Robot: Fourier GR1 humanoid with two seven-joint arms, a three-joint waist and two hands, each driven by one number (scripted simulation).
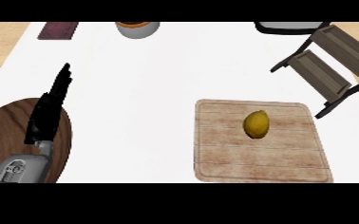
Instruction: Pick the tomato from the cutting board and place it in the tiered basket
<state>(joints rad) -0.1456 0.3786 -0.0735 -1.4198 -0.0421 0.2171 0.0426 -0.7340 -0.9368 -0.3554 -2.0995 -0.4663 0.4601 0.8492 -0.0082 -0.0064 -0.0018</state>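
While the black left hand [46, 113] rests open with straight fingers, the yellow oval fruit [257, 123] lies well apart to its right on the pale wooden cutting board [231, 161].

Grey cup [137, 29], maroon mat [57, 30] far left, dark round wooden board [13, 123]

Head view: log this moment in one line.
object: yellow fruit on cutting board | target: tiered basket, upper right | left hand: open, resting at left | right hand: not in view | stage: fruit untouched
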